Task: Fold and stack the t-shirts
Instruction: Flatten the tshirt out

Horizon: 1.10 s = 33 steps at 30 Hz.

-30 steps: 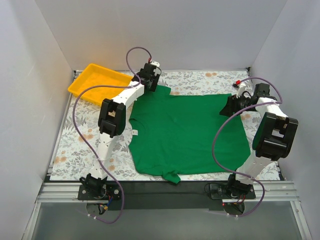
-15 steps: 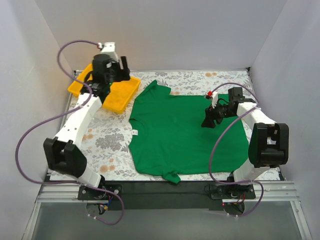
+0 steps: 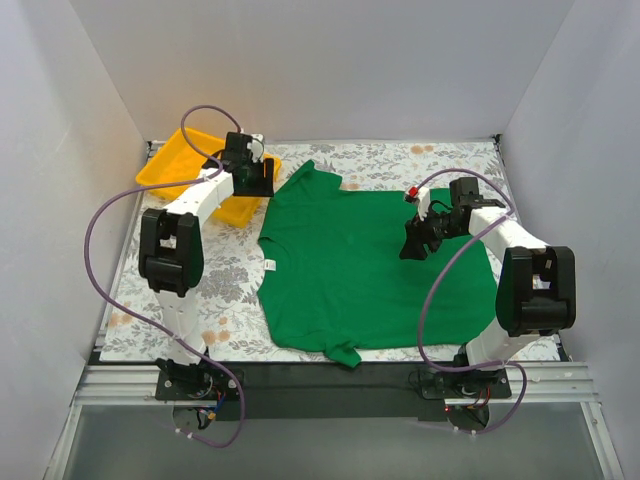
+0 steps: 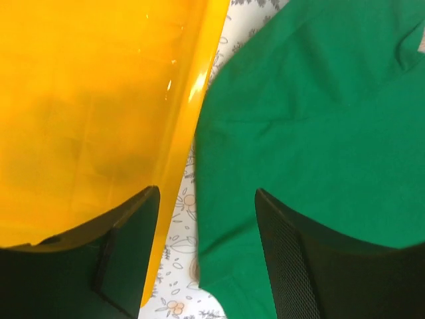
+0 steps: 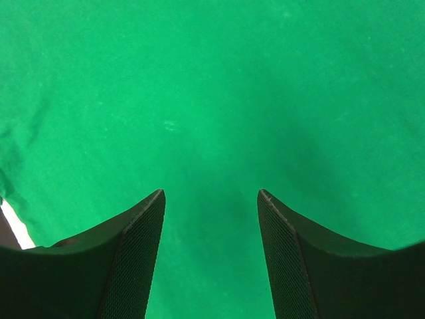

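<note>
The left gripper (image 4: 207, 196) hangs with its jaws apart and nothing between them. One finger is over the wall of the yellow tray (image 4: 192, 86). The other is over the edge of the green t-shirt (image 4: 312, 119), and a strip of floral cloth (image 4: 180, 222) shows in the gap. If it comes straight down from here, the tray-side finger would likely hit the rim and shove or tip the tray. The jaws could also close on the tablecloth rather than the sleeve hem.

The right gripper (image 5: 210, 193) is also parted and empty, poised over unbroken green fabric with no hem or seam between its fingers. A pinch here would probably lift a tent out of the middle of the panel, perhaps only the upper layer. Pulling on that would wrinkle the shirt rather than fold it.

In the overhead view the shirt lies spread flat across the table between the two arms, unfolded. The left gripper is off its far corner by the sleeve and the right gripper is well inside the body, so a lift from these mismatched points would likely skew the fold.
</note>
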Available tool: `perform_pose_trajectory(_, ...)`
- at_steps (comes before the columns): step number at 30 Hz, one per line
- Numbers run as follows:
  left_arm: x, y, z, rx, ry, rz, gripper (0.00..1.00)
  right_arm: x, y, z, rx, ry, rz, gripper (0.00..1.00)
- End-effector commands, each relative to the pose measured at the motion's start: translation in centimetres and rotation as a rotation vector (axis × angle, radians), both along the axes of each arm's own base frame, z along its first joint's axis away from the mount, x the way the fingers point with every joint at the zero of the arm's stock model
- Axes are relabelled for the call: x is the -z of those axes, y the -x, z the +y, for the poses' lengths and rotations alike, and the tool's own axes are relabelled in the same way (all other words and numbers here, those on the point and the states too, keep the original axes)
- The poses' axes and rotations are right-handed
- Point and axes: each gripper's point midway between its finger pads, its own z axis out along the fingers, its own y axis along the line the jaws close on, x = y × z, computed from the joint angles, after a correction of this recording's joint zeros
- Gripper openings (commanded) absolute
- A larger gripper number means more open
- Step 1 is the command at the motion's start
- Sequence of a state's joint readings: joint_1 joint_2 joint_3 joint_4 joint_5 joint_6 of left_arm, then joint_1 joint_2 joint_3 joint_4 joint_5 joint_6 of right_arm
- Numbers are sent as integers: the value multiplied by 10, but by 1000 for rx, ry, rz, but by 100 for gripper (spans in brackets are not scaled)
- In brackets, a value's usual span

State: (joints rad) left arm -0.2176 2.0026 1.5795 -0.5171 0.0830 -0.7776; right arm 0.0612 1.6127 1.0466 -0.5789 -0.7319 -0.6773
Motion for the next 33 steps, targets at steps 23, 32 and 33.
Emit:
perform_pose_trajectory(23, -14, -7, 7, 178, -338, -125, 13, -2, 4, -2, -7, -11, -7, 64)
perform_pose_trajectory(32, -46, 81, 27, 537, -476, -286, 0, -5, 7, -3, -13, -27, -13, 64)
perform_pose_trajectory(33, -48, 90, 26, 619, -499, -315, 0, -6, 7, -2, -15, -31, -17, 64)
